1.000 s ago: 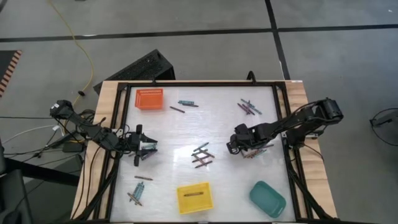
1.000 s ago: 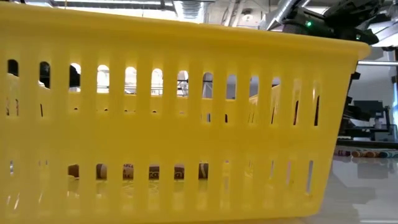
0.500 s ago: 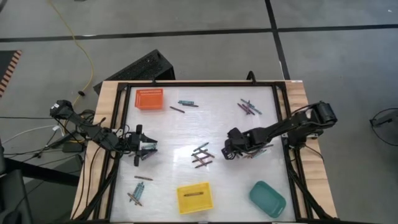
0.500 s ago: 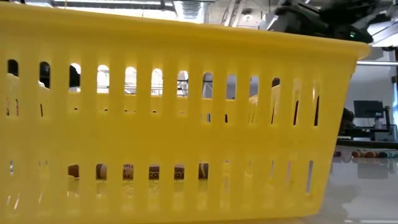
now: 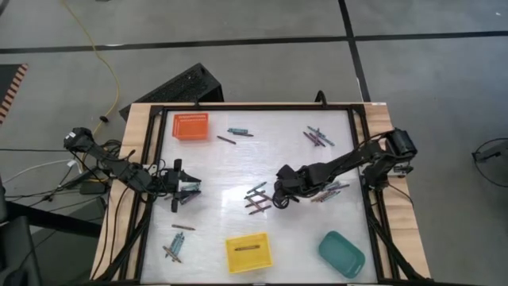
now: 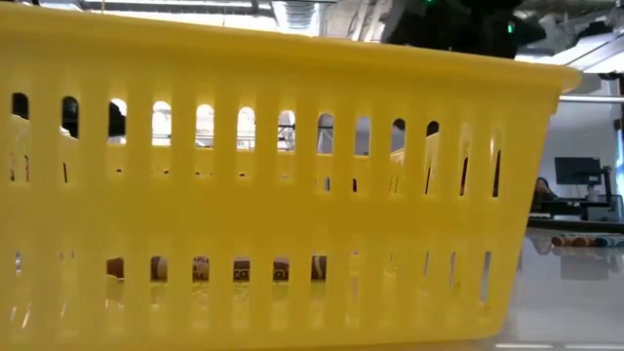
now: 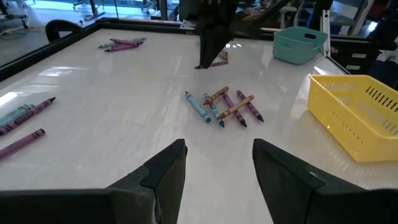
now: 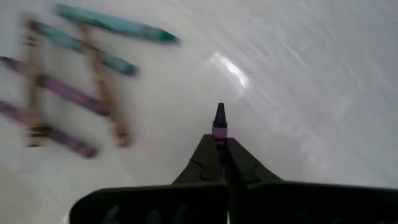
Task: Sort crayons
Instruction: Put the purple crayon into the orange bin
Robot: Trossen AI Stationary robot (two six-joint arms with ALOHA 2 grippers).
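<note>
The right gripper (image 8: 219,149) is closed on a purple crayon (image 8: 219,124), pinched between the two dark fingers (image 8: 202,163). The crayon's long axis runs straight along the fingers, and its dark tip points forward, away from the wrist, over the bare white table (image 8: 323,87). In the high view this gripper (image 5: 279,194) hangs near the middle of the table, just right of a loose cluster of crayons (image 5: 257,199). That cluster shows in the right wrist view as teal, purple and brown sticks (image 8: 74,87) lying crossed over one another, teal ones slanting one way, brown ones across them.

The left gripper (image 5: 187,189) waits open at the table's left side, its fingers (image 7: 168,174) spread apart.

Along the near edge sit a yellow basket (image 5: 248,253) with one crayon lying lengthwise inside, and a teal tray (image 5: 341,254). More crayons lie at the near left (image 5: 175,246). At the far edge stands an orange basket (image 5: 191,126), with further crayons beside it (image 5: 238,133) and at the far right (image 5: 319,137).
</note>
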